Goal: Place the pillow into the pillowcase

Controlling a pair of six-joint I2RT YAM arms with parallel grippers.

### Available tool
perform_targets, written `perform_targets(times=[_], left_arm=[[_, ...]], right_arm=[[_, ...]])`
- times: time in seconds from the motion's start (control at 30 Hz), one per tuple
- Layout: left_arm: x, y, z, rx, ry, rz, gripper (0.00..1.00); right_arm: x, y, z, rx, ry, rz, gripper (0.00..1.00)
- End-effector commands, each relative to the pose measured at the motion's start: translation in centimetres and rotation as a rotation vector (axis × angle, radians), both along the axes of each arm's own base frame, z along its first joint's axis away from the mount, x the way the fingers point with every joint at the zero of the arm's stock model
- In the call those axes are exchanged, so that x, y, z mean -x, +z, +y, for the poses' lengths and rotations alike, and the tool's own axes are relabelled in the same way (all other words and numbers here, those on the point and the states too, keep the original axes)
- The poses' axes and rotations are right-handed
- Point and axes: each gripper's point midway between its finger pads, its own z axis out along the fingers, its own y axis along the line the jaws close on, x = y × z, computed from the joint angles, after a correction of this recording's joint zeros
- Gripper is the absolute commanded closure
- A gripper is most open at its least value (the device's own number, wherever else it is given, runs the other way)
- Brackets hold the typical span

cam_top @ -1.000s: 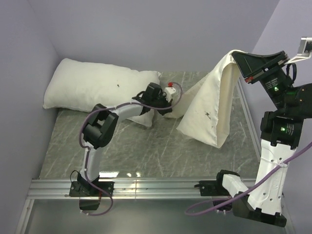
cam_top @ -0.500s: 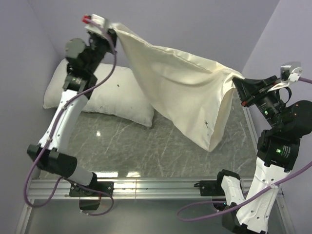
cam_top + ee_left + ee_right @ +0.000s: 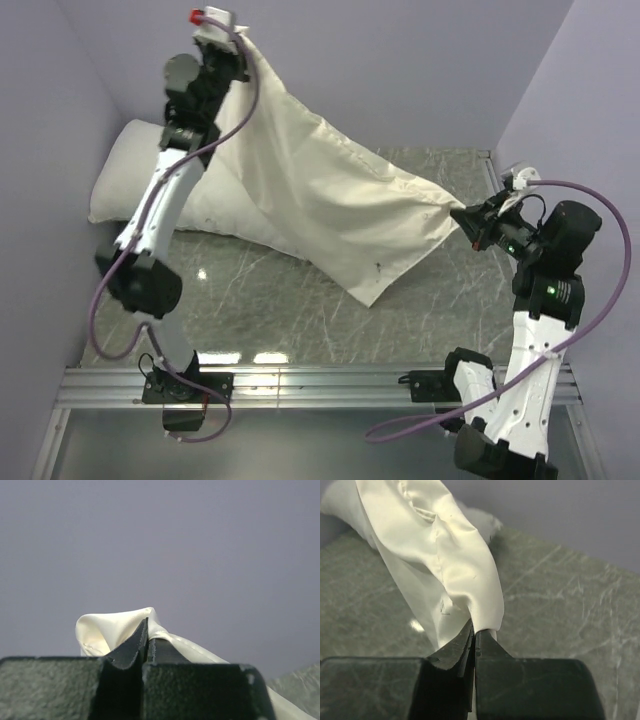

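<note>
The cream pillowcase (image 3: pixel 330 205) hangs stretched between my two grippers above the table. My left gripper (image 3: pixel 236 52) is raised high at the back left and is shut on one corner of it (image 3: pixel 115 627). My right gripper (image 3: pixel 462 215) is lower at the right and is shut on another corner (image 3: pixel 470 580). The case's lower corner droops toward the table at the middle. The white pillow (image 3: pixel 135 185) lies at the back left against the wall, partly hidden behind the hanging pillowcase and my left arm.
Purple walls (image 3: pixel 400 60) close in the back, left and right. The grey marbled table (image 3: pixel 300 320) runs to a metal rail (image 3: pixel 300 385) at the near edge, where both arm bases stand.
My left gripper took a pillowcase corner near the table and lifted it high at the back left. My right gripper came down and forward. The case now hangs lower, spread between them.
</note>
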Motion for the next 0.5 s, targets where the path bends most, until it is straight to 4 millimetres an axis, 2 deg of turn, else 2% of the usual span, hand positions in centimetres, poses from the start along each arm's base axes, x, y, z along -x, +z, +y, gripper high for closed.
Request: perform_targets(times=[0.0, 0.03, 0.07, 0.1, 0.13, 0.17, 0.2, 0.23, 0.27, 0.3, 0.33, 0.37, 0.4, 0.43, 0.47], left_arm=[[-2.7, -1.5, -6.0, -0.038, -0.084, -0.015, 1.00], [-3.6, -2.3, -7.7, -0.044, -0.105, -0.011, 1.00], [-5.9, -6.6, -11.6, -0.075, -0.156, 0.048, 1.00], [-5.8, -5.3, -13.4, -0.097, -0.180, -0.009, 1.00], [-6.4, -6.4, -15.3, -0.115, -0.195, -0.020, 1.00], [-7.7, -11.1, -19.8, -0.154, -0.243, 0.018, 1.00], [-7.3, -10.7, -21.6, -0.194, -0.257, -0.046, 1.00], [-6.2, -11.3, -25.0, -0.197, -0.294, -0.100, 1.00], [-6.9, -14.6, -27.2, -0.236, -0.296, -0.109, 1.00], [-6.5, -16.0, -28.9, -0.247, -0.316, -0.130, 1.00], [-6.1, -17.0, -30.4, -0.248, -0.331, -0.149, 1.00], [-5.0, -19.2, -33.2, -0.238, -0.370, -0.179, 1.00], [-4.3, -19.7, -34.5, -0.225, -0.398, -0.192, 1.00], [-2.9, -20.7, -36.6, -0.225, -0.451, -0.210, 1.00], [-2.6, -22.8, -37.8, -0.229, -0.469, -0.201, 1.00]], right_arm=[[0.4, -4.8, -0.9, 0.179, 0.047, 0.081, 1.00], [0.3, -5.9, -1.6, 0.290, 0.063, 0.059, 1.00], [0.7, -7.7, -1.8, 0.306, 0.066, 0.110, 1.00], [0.6, -8.6, -2.4, 0.338, 0.046, 0.128, 1.00], [0.6, -9.5, -3.2, 0.416, 0.046, 0.114, 1.00], [0.6, -11.5, -4.6, 0.473, -0.006, 0.166, 1.00], [0.6, -12.4, -5.4, 0.508, -0.033, 0.185, 1.00], [1.0, -14.2, -6.1, 0.570, -0.026, 0.217, 1.00], [1.5, -15.4, -7.5, 0.646, -0.052, 0.261, 1.00], [1.8, -16.4, -8.2, 0.724, -0.034, 0.271, 1.00], [3.0, -18.5, -8.6, 0.758, -0.009, 0.342, 1.00], [3.8, -19.5, -9.0, 0.807, 0.020, 0.375, 1.00], [4.8, -20.4, -9.6, 0.861, 0.037, 0.421, 1.00], [6.5, -21.9, -9.4, 0.902, 0.117, 0.471, 1.00], [7.5, -22.3, -9.2, 0.922, 0.164, 0.489, 0.92]])
